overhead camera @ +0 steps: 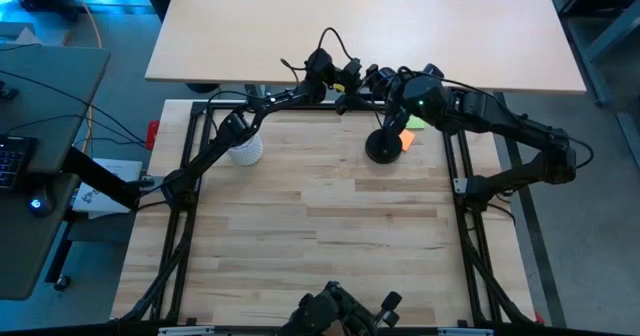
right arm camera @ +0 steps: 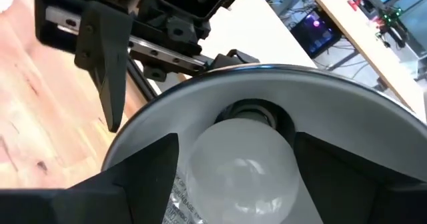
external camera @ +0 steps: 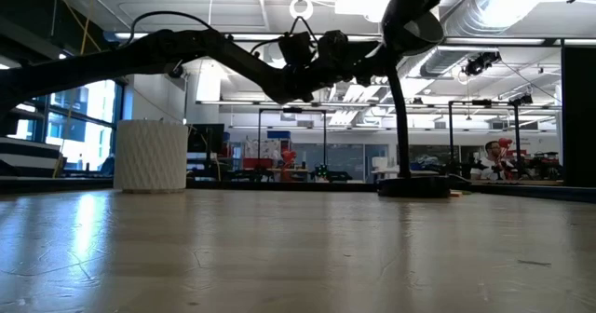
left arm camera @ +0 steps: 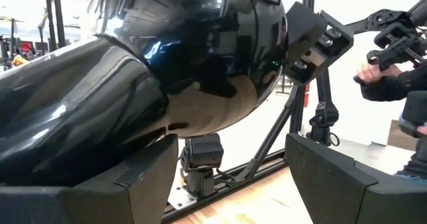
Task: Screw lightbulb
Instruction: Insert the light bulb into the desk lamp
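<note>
- The bulb (right arm camera: 243, 164) is sitting inside the lamp shade (right arm camera: 347, 97), its base at the socket (right arm camera: 250, 111), its round end facing the right wrist camera.
- The right gripper (right arm camera: 233, 167) is bracketing the bulb with 1 finger on each side; the jaws are standing wide. Whether the pads are pinching the glass or just flanking it, I cannot tell.
- The left gripper (left arm camera: 227, 177) is beside the shade (left arm camera: 173, 57), jaws open, with the glossy black dome beyond and above its fingertips; contact looks likely, apparently to steady the shade, but I cannot confirm it.
- Handling judgement: the bulb is looking light, rigid, smooth and frosted, so probably slippery under hard fingers, and a thin shell like this would likely be fragile. Squeeze should be gentle.
- Best hold, in my judgement: across the widest part of the globe, fingers opposite each other, axis in line with the socket so the thread is not crossing.
- The shade is looking stiff and slick; it may be swivelling on the lamp neck (external camera: 399, 117) if twisting torque is passed into it.
- Count: 1 bulb, 1 lamp with 1 round base (overhead camera: 384, 146), 1 white ribbed cup (overhead camera: 246, 149), 2 arms, 2 grippers.
- 1 person (external camera: 491, 160) is showing far off in the room.
</note>
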